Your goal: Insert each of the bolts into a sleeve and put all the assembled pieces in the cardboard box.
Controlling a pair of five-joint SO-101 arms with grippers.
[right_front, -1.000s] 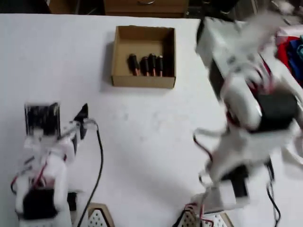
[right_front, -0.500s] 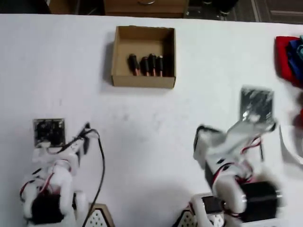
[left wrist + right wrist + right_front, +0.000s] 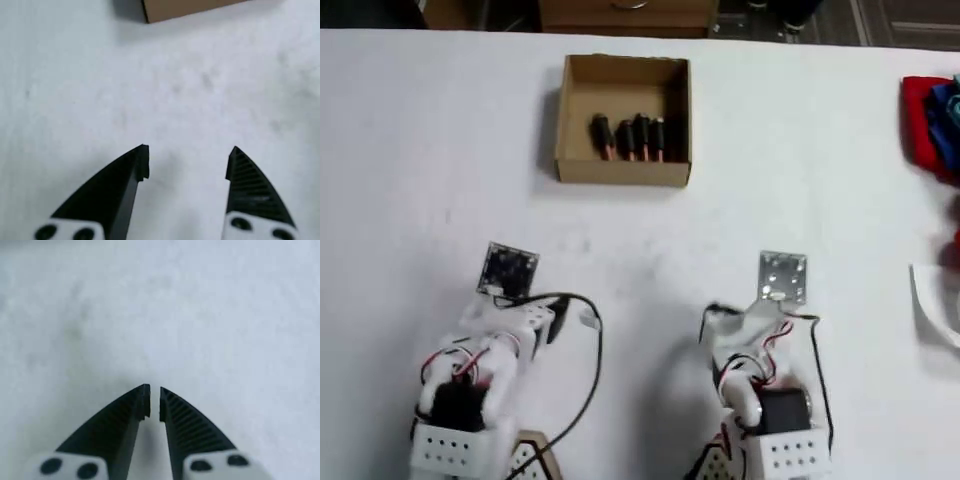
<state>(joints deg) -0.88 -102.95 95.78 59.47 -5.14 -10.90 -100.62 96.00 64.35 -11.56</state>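
The cardboard box (image 3: 623, 168) stands open at the far middle of the table, and several dark bolt-and-sleeve pieces (image 3: 628, 137) lie side by side inside it. Both arms are folded back at the near edge, far from the box: the left arm (image 3: 485, 365) and the right arm (image 3: 760, 380). My left gripper (image 3: 187, 162) hangs open over bare white table with nothing between its fingers; a corner of the box (image 3: 195, 7) lies well beyond it. My right gripper (image 3: 152, 402) is shut and empty above plain tabletop.
A red and blue cloth (image 3: 930, 110) and a white curved object (image 3: 932, 315) lie at the right edge. A black cable (image 3: 588, 375) loops beside the left arm. Wooden furniture (image 3: 630, 12) stands behind the table.
Both arms have drawn back toward the near edge and folded low. The right arm came down from a raised spot at the right. The box and its pieces have not moved.
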